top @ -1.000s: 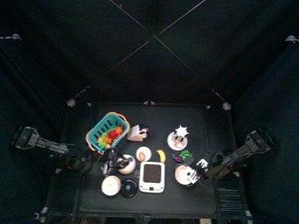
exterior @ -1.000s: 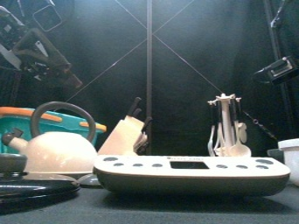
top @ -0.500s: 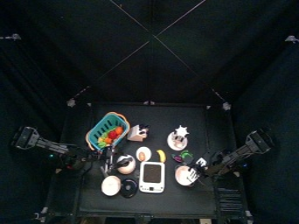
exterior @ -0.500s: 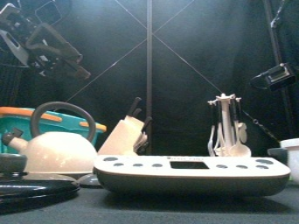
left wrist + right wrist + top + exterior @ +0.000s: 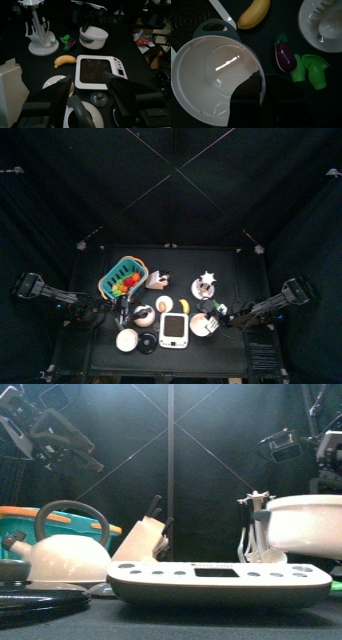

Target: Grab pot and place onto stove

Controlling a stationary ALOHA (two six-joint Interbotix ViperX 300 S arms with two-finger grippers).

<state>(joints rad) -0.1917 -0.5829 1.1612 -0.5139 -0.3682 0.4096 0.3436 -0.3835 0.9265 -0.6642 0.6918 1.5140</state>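
Beside the stove [image 5: 174, 329] on the counter's right half, I find the right gripper's [image 5: 261, 90] jaws pinching the pot's [image 5: 315, 524] rim and the pot lifted clear, the left gripper [image 5: 91, 95] hanging spread, so carrying leftward and lowering squarely onto the burner comes next.

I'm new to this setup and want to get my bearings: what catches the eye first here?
The pale pot hangs lifted above the table at the right, gripped at its rim by the right gripper. Below and left of it in the front view sits the white stove, broad across the foreground. At the far left stand a white kettle and the teal basket of fruit.
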